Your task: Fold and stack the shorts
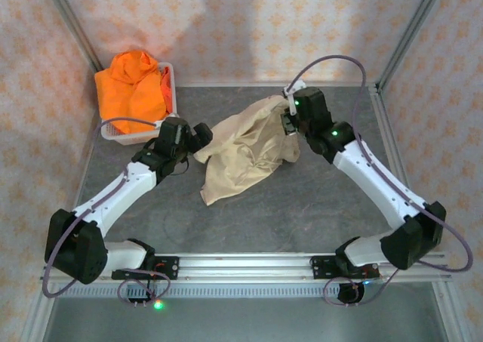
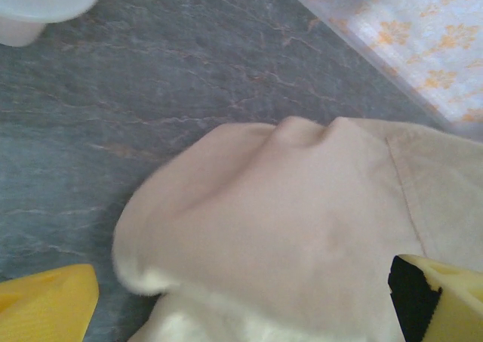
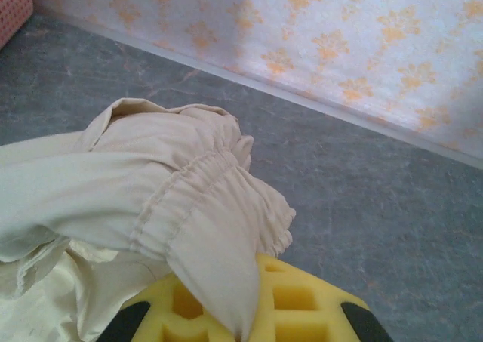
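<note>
**Pinching the beige shorts' waistband on the right**

From my seat, the right gripper [image 1: 289, 121] is pressed together on the gathered elastic waistband of the beige shorts [image 1: 249, 153]. That far corner is held up, and the rest lies crumpled mid-table. The left gripper [image 1: 200, 137] stands spread wide at the shorts' left edge, its yellow pads [image 2: 45, 304] on either side of a soft fold. At the far left, the orange shorts [image 1: 132, 85] are heaped in the white mesh basket [image 1: 128, 137], just beyond the left wrist. The grey table [image 1: 302, 206] is boxed in by flower-patterned walls [image 1: 249, 25].
</note>
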